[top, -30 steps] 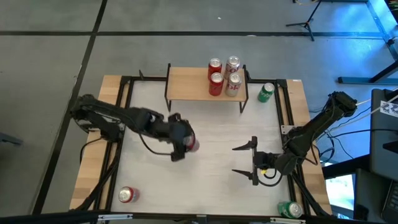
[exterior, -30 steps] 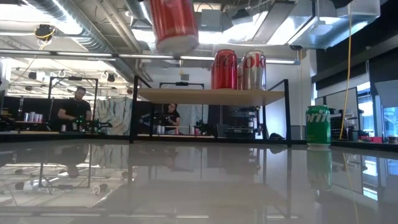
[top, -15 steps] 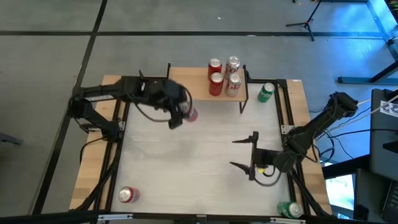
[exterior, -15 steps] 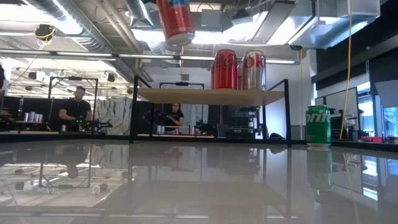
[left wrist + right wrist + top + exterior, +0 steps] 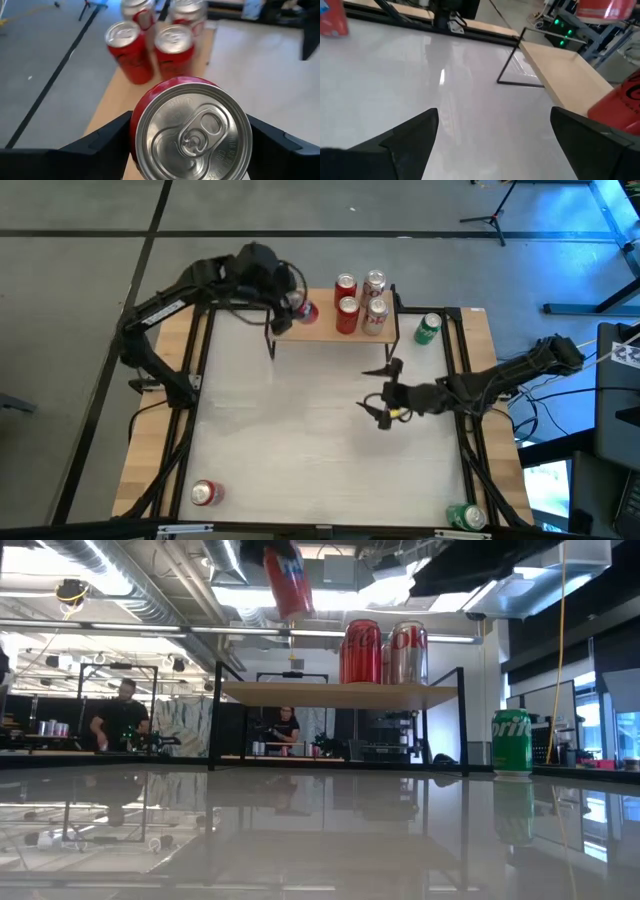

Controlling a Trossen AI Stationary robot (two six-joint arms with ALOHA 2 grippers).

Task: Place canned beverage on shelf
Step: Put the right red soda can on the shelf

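My left gripper (image 5: 293, 302) is shut on a red can (image 5: 192, 131), which hangs tilted above the left part of the shelf (image 5: 312, 330). The low view shows that can (image 5: 288, 582) above the shelf's wooden top (image 5: 330, 693). Several cans, red (image 5: 347, 313) and silver (image 5: 376, 316), stand on the shelf's right part. My right gripper (image 5: 384, 393) is open over the table's right half, near the shelf's right legs, with nothing between its fingers. My left gripper pinches the red can's round side wall (image 5: 136, 125) between its two fingers (image 5: 100, 142), one on each side. The fingers come slanting down from the table's left. The can's top end (image 5: 195, 132) faces the wrist. The can hangs tilted, clear of the shelf.
A green can (image 5: 428, 328) stands on the table right of the shelf. A red can (image 5: 204, 493) lies near the front left corner, and another green can (image 5: 465, 517) near the front right corner. The white tabletop (image 5: 300, 440) between them is bare.
My left gripper has carried the red can from the table's middle toward the far edge and upward, to above the shelf's left part, and the can has tipped more. My right gripper has moved toward the far edge and slightly left, turning, still open.
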